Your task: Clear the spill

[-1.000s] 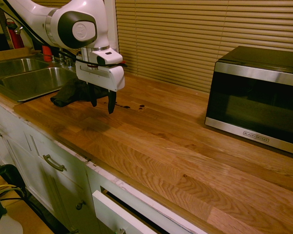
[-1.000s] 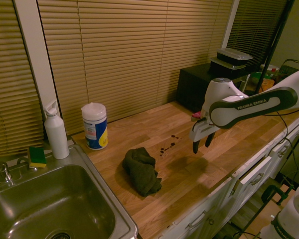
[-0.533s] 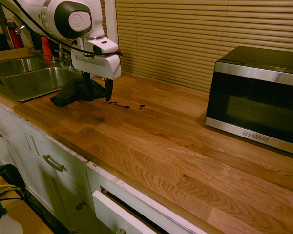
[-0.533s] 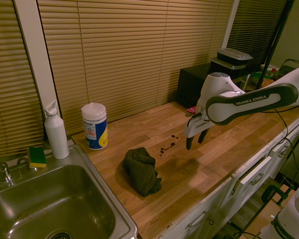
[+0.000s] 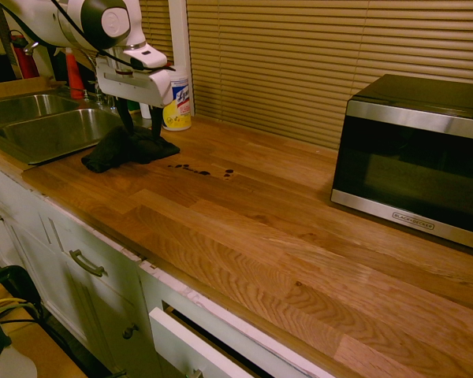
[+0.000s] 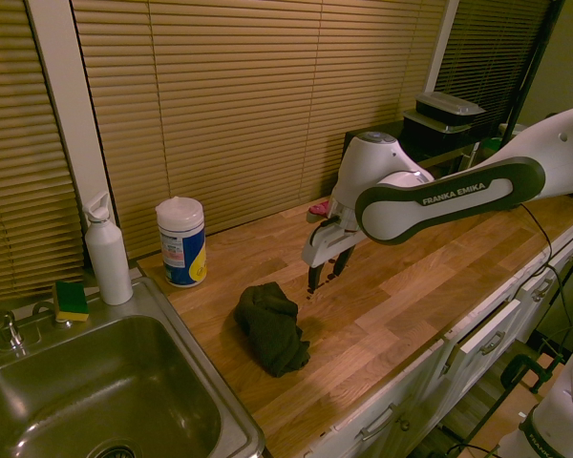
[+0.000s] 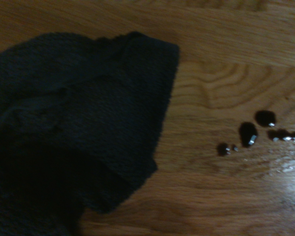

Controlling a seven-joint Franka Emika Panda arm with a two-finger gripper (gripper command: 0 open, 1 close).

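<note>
Taking the dark cloth [image 5: 118,150] as landmark: its crumpled, fuzzy bulk is lying on the light wood worktop [image 5: 260,228]. The released fingers [image 5: 143,126] are hanging over it, parted and gripping nothing. Just beside the cloth, the spill [image 7: 248,133] is sitting in dark brown-black, glossy drops, some rounded, others running together into a thin streak; highlights are glinting on their wet edges. Beyond the cloth, toward the blinds [image 5: 276,63], a Lysol wipes canister [image 6: 182,243] is standing upright.
</note>
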